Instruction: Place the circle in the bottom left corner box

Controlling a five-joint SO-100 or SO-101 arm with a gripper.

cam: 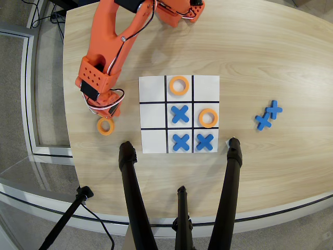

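An orange ring point(105, 126) lies on the wooden table left of the white tic-tac-toe board point(154, 100). My orange gripper point(110, 111) hangs right above the ring, its tips at the ring's top edge; whether the jaws are open or shut does not show. The bottom left box point(154, 141) of the board is empty. Two more orange rings sit in the top middle box point(179, 85) and the middle right box point(208, 117). Blue crosses sit in the centre point(180, 114), bottom middle point(180, 141) and bottom right point(205, 141) boxes.
Two spare blue crosses point(268, 115) lie on the table to the right of the board. Black tripod legs point(134, 192) reach over the table's near edge just below the board. The arm's base point(177, 10) stands at the far edge.
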